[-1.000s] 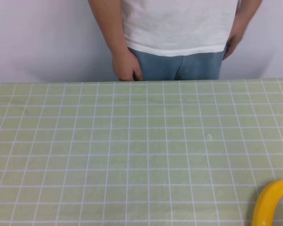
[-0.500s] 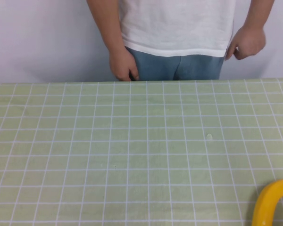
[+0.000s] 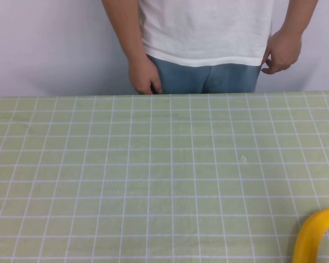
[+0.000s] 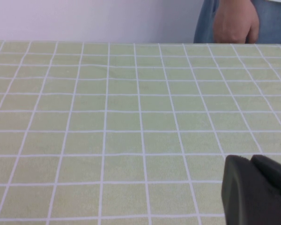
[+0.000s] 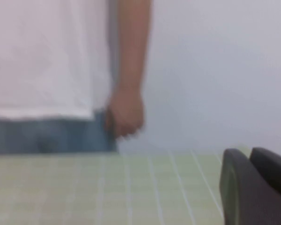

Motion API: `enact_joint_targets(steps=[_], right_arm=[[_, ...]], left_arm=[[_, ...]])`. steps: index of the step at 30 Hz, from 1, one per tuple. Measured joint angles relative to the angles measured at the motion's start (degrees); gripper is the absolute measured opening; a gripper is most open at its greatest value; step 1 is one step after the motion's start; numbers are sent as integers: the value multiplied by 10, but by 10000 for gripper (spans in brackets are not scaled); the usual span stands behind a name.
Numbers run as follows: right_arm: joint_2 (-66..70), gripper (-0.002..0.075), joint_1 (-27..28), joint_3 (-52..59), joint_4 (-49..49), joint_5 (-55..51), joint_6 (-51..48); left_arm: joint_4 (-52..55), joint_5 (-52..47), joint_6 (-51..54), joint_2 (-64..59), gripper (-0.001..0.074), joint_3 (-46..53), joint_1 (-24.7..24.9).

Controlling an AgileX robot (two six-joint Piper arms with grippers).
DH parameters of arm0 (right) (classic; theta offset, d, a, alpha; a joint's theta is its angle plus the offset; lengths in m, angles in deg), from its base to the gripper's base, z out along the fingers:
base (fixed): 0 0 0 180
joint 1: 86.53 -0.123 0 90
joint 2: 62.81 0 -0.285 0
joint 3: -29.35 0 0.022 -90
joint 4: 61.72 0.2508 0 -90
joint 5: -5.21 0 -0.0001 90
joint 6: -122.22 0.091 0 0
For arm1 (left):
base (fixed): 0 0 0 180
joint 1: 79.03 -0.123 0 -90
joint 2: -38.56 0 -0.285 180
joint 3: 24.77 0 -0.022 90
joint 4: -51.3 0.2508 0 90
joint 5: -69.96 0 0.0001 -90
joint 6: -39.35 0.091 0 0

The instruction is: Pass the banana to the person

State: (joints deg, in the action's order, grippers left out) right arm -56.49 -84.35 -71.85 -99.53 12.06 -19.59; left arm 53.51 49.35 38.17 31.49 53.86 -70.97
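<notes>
The banana [image 3: 312, 235] is bright yellow and curved, and lies on the green checked tablecloth at the near right corner, cut off by the picture's edge. The person [image 3: 205, 38], in a white T-shirt and blue jeans, stands behind the table's far edge with both hands hanging at the hips. The person also shows in the right wrist view [image 5: 47, 61]. My left gripper [image 4: 250, 159] is shut and empty, low over the cloth. My right gripper [image 5: 249, 152] is shut and empty, facing the person. Neither gripper shows in the high view. The banana shows in neither wrist view.
The green tablecloth [image 3: 153, 164] with a white grid covers the table. A plain white wall stands behind the person. A small speck [image 3: 243, 158] lies on the cloth right of centre.
The person's hand on the right came out from behind the hip and now hangs beside it. The banana's visible end has tilted slightly.
</notes>
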Motion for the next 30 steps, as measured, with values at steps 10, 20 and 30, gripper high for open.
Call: enact_joint_targets(steps=[10,20,30], right_arm=[[0,-7,0,-22,145,266,-39],[20,-7,0,-215,431,186,-276],[245,-7,0,-473,460,-288,-331]], left_arm=[[0,0,0,0,-4,0,0],[0,0,0,0,-4,0,0],[0,0,0,0,-4,0,0]])
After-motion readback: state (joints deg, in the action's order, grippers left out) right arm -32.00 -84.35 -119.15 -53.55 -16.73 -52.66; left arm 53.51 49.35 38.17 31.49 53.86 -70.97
